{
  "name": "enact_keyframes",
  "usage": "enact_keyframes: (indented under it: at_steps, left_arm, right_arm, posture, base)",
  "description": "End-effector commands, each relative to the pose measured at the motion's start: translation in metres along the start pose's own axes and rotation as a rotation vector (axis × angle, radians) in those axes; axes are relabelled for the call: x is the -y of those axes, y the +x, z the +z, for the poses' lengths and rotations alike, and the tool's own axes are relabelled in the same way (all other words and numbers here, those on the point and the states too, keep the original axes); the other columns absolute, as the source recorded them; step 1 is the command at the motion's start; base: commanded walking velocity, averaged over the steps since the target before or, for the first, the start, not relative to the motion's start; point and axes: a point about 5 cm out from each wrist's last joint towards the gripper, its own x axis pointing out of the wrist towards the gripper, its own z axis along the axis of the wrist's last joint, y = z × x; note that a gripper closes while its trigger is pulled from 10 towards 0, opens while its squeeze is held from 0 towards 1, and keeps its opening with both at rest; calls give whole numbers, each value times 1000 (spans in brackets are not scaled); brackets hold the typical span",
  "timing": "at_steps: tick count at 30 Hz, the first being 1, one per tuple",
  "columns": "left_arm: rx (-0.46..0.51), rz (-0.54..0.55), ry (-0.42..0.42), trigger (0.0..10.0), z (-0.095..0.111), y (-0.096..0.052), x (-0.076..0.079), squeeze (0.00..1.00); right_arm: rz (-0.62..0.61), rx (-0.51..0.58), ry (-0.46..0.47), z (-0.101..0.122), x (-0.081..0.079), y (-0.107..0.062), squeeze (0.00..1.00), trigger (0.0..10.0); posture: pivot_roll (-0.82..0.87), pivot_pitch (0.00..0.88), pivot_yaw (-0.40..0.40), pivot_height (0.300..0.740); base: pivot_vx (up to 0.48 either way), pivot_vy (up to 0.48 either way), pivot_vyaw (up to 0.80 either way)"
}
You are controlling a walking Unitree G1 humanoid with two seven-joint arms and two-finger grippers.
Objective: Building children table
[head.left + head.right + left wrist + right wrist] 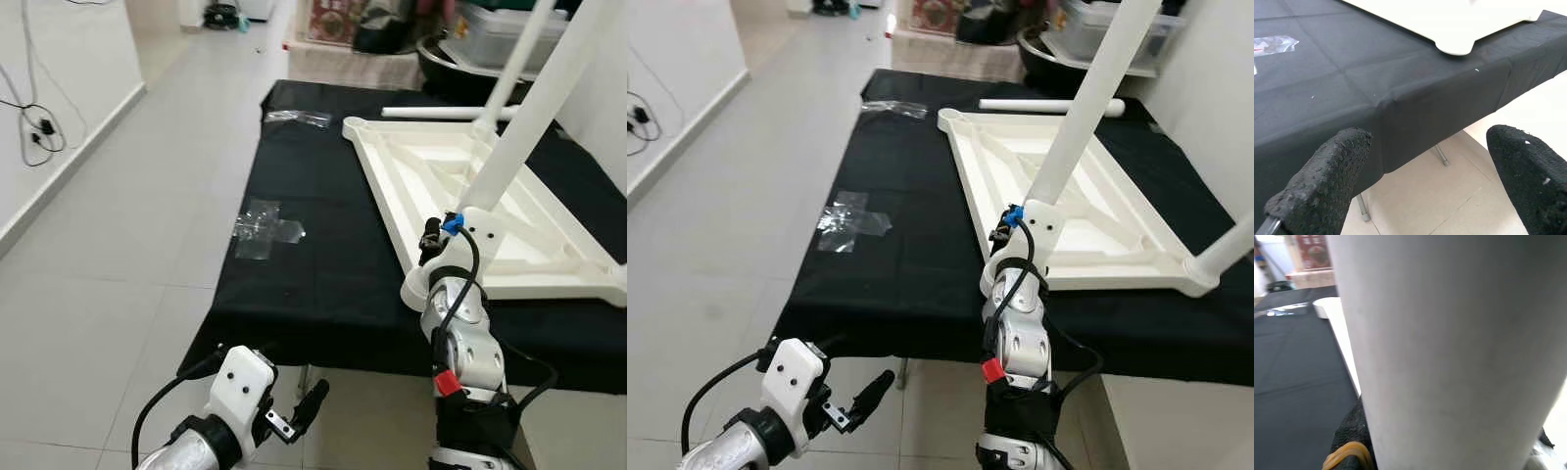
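On the black-draped table (323,284) lies my task piece, a white tabletop (460,211) turned underside up, with a loose leg (446,113) behind it and clear plastic wrappers (266,230) to its left. At its near corner my right pincer (465,220) is clamped around an upright white leg (534,103). Below the table's front edge my left pincer (1430,181) hangs idle, fingers (1327,181) spread wide.
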Motion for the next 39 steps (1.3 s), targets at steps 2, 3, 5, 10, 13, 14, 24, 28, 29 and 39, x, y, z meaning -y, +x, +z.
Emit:
enact_keyframes:
  at_steps: [2, 3, 5, 10, 13, 14, 24, 28, 29, 39]
  left_arm:
    - [-27, -7, -15, 10000, -5, -1, 1, 0]
    - [-27, -6, -15, 10000, -5, -1, 1, 0]
    - [-26, -4, -17, 10000, -5, -1, 1, 0]
    - [-24, -6, -19, 10000, -5, -1, 1, 0]
    - [-23, -6, -20, 10000, -4, -1, 1, 0]
    - [-23, -7, -20, 10000, -4, -1, 1, 0]
    - [-24, -7, -15, 10000, -5, 0, 1, 0]
    - [-23, -6, -14, 10000, -4, 0, 1, 0]
    - [-23, -6, -14, 10000, -4, 0, 1, 0]
    - [-23, -4, -13, 10000, -4, -1, 2, 0]
  right_arm:
    - [45, -22, 51, -6, -21, -8, 0, 10000]
    - [90, -6, 56, -4, -28, -10, 0, 10000]
    - [179, 25, 60, 0, -36, -12, 1000, 10000]
    - [165, 86, 51, 12, -22, 0, 0, 10000]
    - [207, 108, 64, 15, -18, 7, 0, 10000]
    - [252, 132, 50, 19, -12, 15, 0, 10000]
    - [1081, -79, 164, 19, -13, 14, 0, 10000]
    - [1435, -183, 84, 10, -16, -13, 0, 10000]
    - [1435, -183, 84, 10, -16, -13, 0, 10000]
    - [1402, -161, -132, -12, -37, 1, 0, 0]
  posture:
    - [136, 89, -119, 740]
    - [136, 89, -119, 740]
    - [132, 89, -120, 740]
    - [126, 94, -117, 740]
    - [126, 92, -119, 740]
    - [128, 93, -119, 740]
    - [133, 89, -121, 740]
    - [136, 91, -122, 740]
    - [136, 91, -122, 740]
    - [142, 97, -124, 740]
  base:
    - [0, 0, 0]
    - [0, 0, 0]
    - [0, 0, 0]
    - [0, 0, 0]
    - [0, 0, 0]
    - [0, 0, 0]
    - [0, 0, 0]
    - [0, 0, 0]
    - [0, 0, 0]
    - [0, 0, 0]
